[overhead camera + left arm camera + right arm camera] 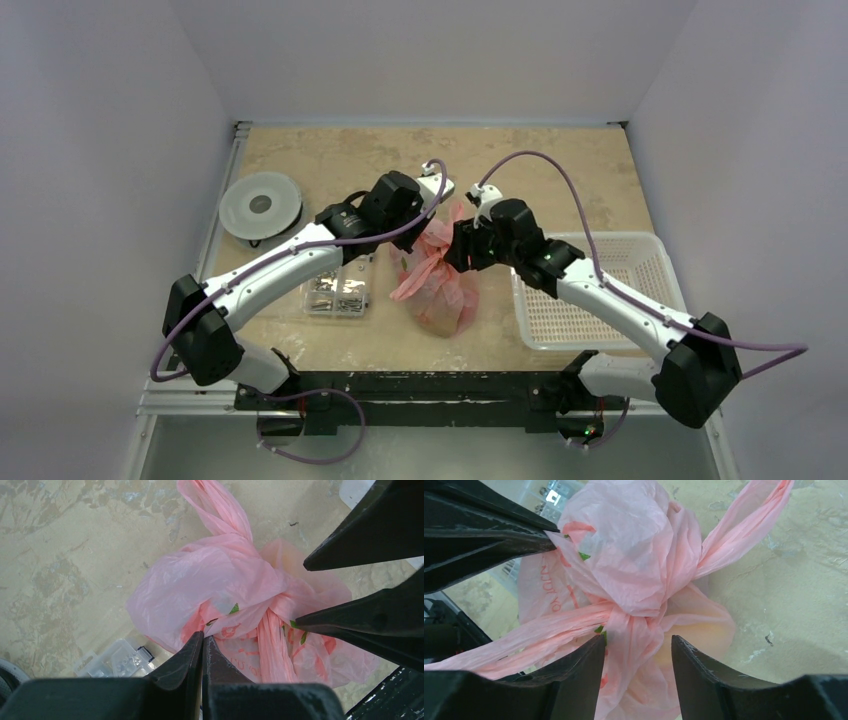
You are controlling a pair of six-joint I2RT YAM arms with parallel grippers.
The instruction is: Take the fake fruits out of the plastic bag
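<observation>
The pink plastic bag (440,285) lies mid-table, knotted at its top, with one handle strip (744,530) trailing away. My left gripper (203,639) is shut, pinching a fold of the bag's film (210,580) just beside the knot. My right gripper (638,640) is open, its fingers standing either side of the knotted strips (634,620) without closing on them. The fake fruits are hidden inside the bag; only a pale yellow shape (704,630) shows through the film. From above, both grippers meet over the bag's top, left (437,222) and right (458,250).
A clear box of small metal parts (338,293) sits just left of the bag. A white perforated basket (595,290) stands at the right, under my right arm. A round grey disc (261,203) lies at the back left.
</observation>
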